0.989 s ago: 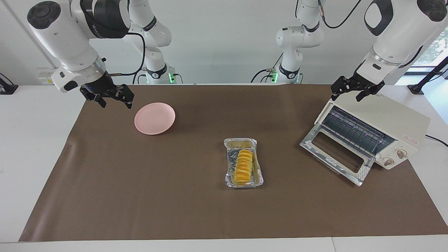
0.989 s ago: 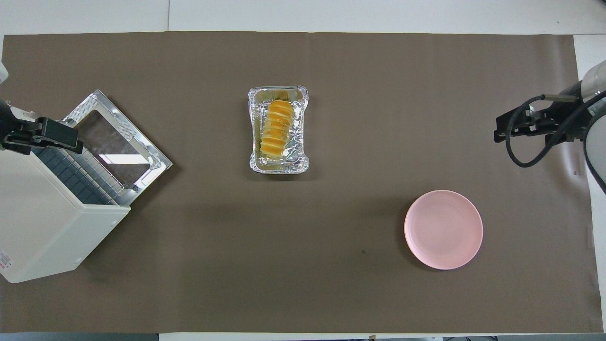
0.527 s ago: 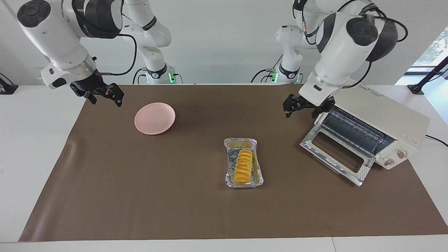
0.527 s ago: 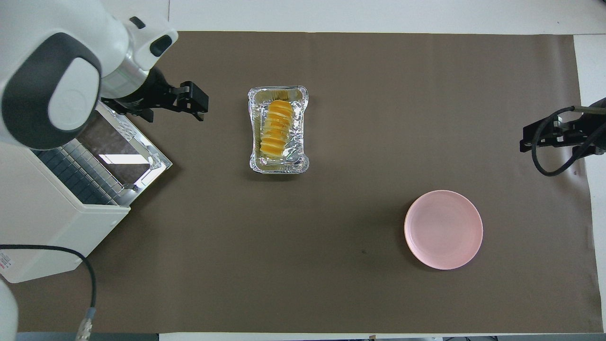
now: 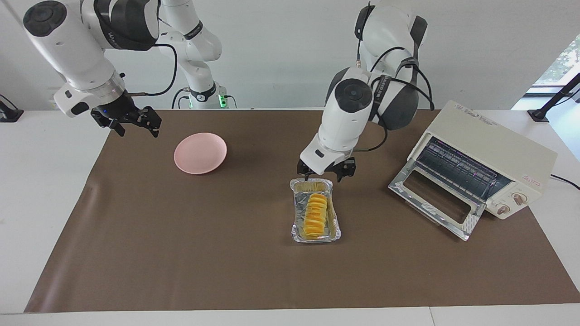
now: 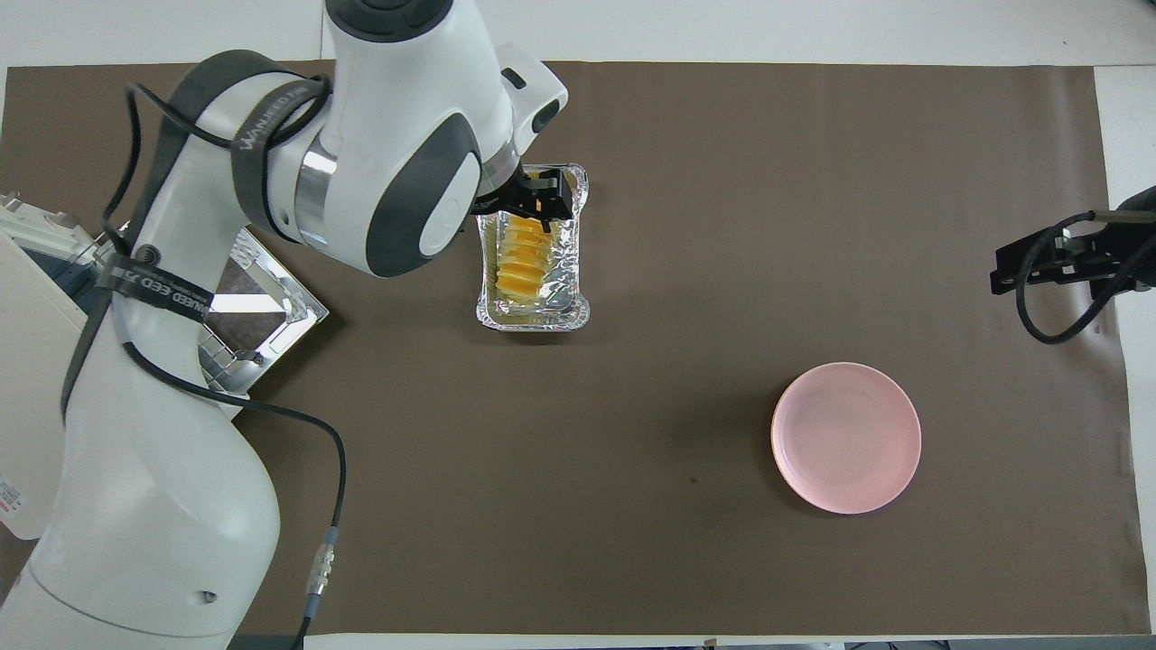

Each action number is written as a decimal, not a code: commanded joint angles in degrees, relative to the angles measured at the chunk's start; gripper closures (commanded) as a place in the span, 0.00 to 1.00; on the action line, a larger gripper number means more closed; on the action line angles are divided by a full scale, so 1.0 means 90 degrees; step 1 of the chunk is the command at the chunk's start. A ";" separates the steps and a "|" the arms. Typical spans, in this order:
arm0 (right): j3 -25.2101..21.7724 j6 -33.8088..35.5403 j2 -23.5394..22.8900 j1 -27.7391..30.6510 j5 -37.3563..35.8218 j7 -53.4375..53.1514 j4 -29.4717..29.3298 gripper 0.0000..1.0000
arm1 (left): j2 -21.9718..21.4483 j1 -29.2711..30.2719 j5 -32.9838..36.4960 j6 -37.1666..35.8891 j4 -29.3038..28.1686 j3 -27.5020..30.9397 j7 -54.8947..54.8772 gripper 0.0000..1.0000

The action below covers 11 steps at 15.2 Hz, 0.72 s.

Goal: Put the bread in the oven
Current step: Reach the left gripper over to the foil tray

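The bread [image 5: 315,215], a ridged yellow-orange loaf, lies in a crinkled foil tray [image 5: 337,233] at the middle of the brown mat; it also shows in the overhead view [image 6: 522,262]. My left gripper [image 5: 325,175] is open and empty, hanging well above the tray, apart from the bread; from above, the left gripper [image 6: 540,206] covers part of the loaf. The cream oven [image 5: 498,154] stands at the left arm's end with its glass door [image 5: 435,199] dropped open. My right gripper [image 5: 135,129] waits open over the mat's edge.
A round pink plate [image 5: 200,153] sits toward the right arm's end, beside the right gripper, and shows in the overhead view [image 6: 846,438]. The left arm's body hides most of the oven [image 6: 27,379] from above.
My left arm has swung from over the oven across the mat to above the foil tray. My right gripper has drawn slightly outward and stays near the mat's edge.
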<state>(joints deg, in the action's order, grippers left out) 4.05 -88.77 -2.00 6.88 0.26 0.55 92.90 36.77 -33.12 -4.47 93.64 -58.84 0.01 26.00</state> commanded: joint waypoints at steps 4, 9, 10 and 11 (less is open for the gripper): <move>0.0068 -0.0078 0.0066 0.0066 -0.0116 0.0261 0.0107 0.00 | 0.0739 -0.0490 -0.0002 0.1322 -0.0268 0.0370 0.0197 0.00; 0.0068 -0.0059 0.0066 0.0066 -0.0116 0.0301 0.0107 0.00 | 0.1003 -0.0705 -0.0041 0.1656 -0.0347 0.0370 0.0226 0.00; 0.0068 -0.0049 0.0066 0.0076 -0.0116 0.0291 0.0107 0.00 | 0.1003 -0.0753 -0.0031 0.1627 -0.0357 0.0370 0.0284 0.00; 0.0058 -0.0049 0.0076 0.0076 -0.0116 0.0281 0.0117 0.00 | 0.0993 -0.0831 -0.0031 0.1627 -0.0367 0.0370 0.0372 0.00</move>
<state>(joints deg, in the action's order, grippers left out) 4.06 -88.77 -2.00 6.88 0.25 1.67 92.95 46.31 -39.03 -4.46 107.48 -61.27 2.28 27.83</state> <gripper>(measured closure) 0.000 0.000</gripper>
